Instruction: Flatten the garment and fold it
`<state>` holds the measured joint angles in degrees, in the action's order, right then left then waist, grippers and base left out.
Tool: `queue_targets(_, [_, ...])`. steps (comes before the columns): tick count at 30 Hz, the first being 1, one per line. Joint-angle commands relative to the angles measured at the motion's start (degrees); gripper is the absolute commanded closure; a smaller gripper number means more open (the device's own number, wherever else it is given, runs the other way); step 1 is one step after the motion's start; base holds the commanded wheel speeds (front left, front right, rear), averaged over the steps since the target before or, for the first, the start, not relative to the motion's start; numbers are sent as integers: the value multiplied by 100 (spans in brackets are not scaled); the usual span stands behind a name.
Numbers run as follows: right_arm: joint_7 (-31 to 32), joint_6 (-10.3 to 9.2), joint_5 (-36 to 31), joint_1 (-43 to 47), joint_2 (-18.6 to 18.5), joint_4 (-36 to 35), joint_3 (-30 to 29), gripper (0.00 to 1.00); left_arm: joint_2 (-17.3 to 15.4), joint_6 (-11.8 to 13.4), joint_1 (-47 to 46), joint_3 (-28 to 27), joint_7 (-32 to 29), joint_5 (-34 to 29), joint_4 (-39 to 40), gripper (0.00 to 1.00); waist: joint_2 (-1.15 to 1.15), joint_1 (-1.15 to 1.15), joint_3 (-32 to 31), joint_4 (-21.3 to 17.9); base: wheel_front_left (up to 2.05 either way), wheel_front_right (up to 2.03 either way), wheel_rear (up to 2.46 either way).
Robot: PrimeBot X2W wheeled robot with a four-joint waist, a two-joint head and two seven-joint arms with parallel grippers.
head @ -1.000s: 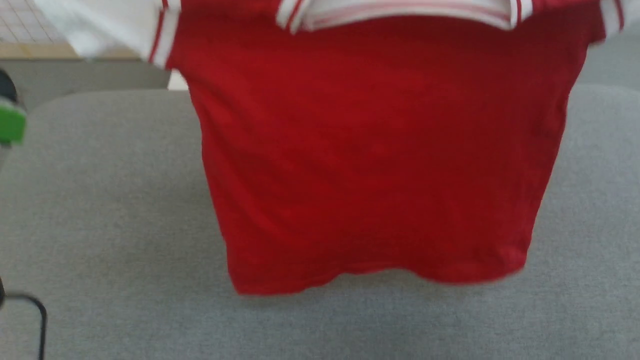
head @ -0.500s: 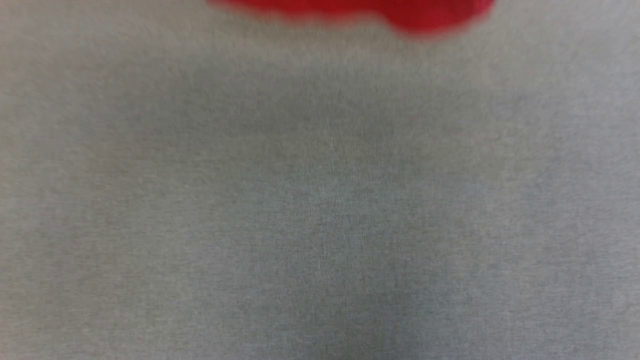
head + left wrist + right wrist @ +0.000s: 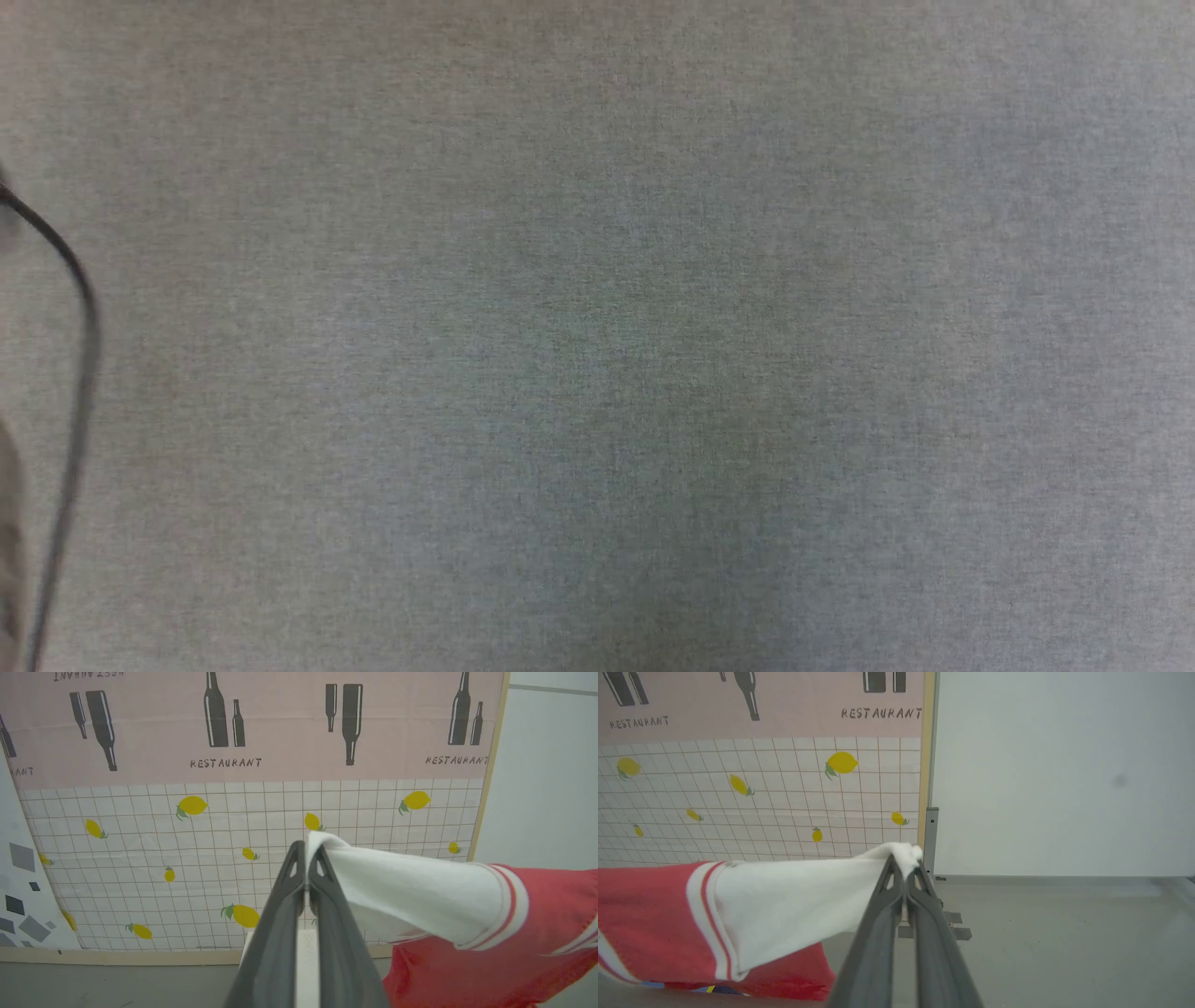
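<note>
The garment (image 3: 514,933) is a red shirt with white sleeves and red-white striped trim, held up in the air. In the left wrist view my left gripper (image 3: 306,854) is shut on the tip of one white sleeve, and the red body hangs off to the right. In the right wrist view my right gripper (image 3: 903,861) is shut on the tip of the other white sleeve of the garment (image 3: 649,910), whose red body stretches to the left. In the head view the grey fabric surface (image 3: 597,336) lies below.
A thin black cable (image 3: 79,317) curves along the left edge of the head view. Beyond the grippers stands a backdrop (image 3: 261,826) with lemons on a grid and pink bottle print, then a plain pale wall (image 3: 1064,774) and grey floor (image 3: 1064,942).
The head camera has tipped down: the hanging red shirt slid up out of its picture, leaving the grey surface and the cable. Both grippers stay shut.
</note>
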<state>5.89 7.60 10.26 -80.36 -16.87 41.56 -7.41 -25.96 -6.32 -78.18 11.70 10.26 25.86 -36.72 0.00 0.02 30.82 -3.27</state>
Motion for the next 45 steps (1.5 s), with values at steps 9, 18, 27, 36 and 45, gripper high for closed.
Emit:
queue_targets(9, [55,-11,686,2533,-234,241,885,100,107,-89,2716,588,240,98,-224,100,0,-2,-1232,239,0,0,0])
queue_targets(18, [862,-11,1491,4513,-838,-291,1389,100,-621,-93,4728,764,-320,238,312,100,0,-2,-2350,218,0,0,0])
queue_targets(27, [2085,-11,2043,6198,-1254,-1203,1348,100,-1298,-112,6676,1071,-1640,1023,1428,100,0,-2,-3202,150,0,0,0])
queue_targets(36, [3535,-11,2231,8005,-1268,-2462,659,100,-1695,153,8476,980,-2419,1852,2909,100,0,-2,-3543,133,0,0,0])
queue_targets(45, [4014,-11,1690,9033,-820,-3455,32,100,-1619,540,9198,1168,-2865,2112,3913,100,0,-2,-3392,223,0,0,0])
